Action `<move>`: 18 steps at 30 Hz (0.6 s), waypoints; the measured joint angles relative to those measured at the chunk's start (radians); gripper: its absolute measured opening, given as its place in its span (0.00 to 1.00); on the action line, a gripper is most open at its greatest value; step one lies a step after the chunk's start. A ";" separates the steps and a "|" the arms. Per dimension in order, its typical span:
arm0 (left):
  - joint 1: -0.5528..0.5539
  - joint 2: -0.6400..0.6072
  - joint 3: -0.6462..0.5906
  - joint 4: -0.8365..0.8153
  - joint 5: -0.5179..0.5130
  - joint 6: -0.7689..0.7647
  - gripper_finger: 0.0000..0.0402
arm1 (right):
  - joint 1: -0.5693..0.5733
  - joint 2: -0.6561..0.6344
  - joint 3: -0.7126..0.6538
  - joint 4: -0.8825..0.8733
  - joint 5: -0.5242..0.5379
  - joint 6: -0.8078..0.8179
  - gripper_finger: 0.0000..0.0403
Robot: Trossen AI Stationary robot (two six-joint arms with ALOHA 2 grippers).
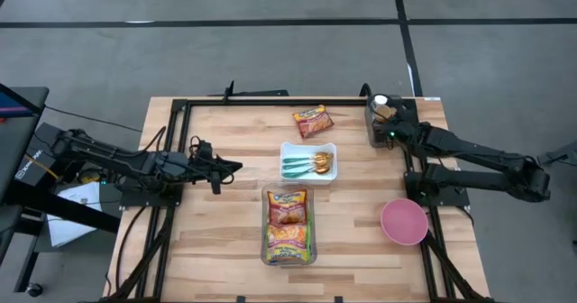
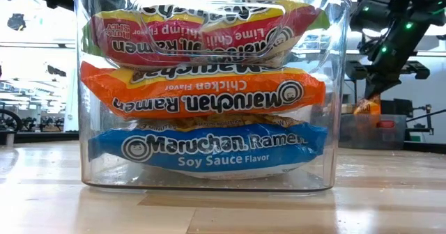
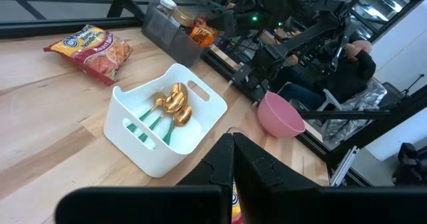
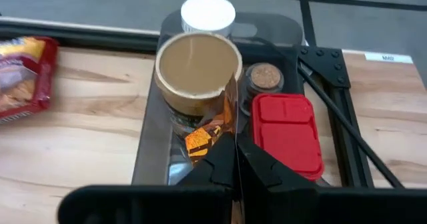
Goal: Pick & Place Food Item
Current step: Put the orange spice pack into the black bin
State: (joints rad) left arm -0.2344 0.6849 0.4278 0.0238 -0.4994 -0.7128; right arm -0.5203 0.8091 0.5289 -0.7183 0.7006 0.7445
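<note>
Your right gripper [image 4: 235, 159] was clenched on an orange snack packet [image 4: 205, 135] to lower it into the grey bin [image 4: 152, 144] at the table's far right corner, while your left gripper [image 1: 233, 167] waited with jaws pressed together near the left edge.

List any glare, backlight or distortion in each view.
High view: even light, soft shadows under both arms. Low view: bright windows behind backlight the clear bin, whose curved walls warp the ramen packs; the top two packs' lettering reads upside down. Left wrist view: the left gripper looms dark and soft. Right wrist view: the white lid is nearly washed out.
</note>
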 joint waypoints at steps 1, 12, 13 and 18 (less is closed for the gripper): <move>0.000 0.000 0.000 0.000 0.000 0.000 0.00 | 0.000 0.013 0.000 0.000 0.000 0.006 0.00; 0.000 0.000 0.000 0.000 0.000 -0.003 0.00 | 0.000 0.126 0.000 0.009 0.006 0.034 0.00; 0.000 0.000 0.000 0.000 0.000 -0.003 0.00 | 0.000 0.131 0.000 0.009 0.007 0.057 0.00; 0.000 0.000 0.000 0.000 0.003 -0.006 0.00 | 0.004 0.121 0.000 0.004 0.003 0.155 0.01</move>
State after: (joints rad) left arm -0.2348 0.6846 0.4278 0.0238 -0.4961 -0.7191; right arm -0.5159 0.9300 0.5289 -0.7139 0.7032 0.8993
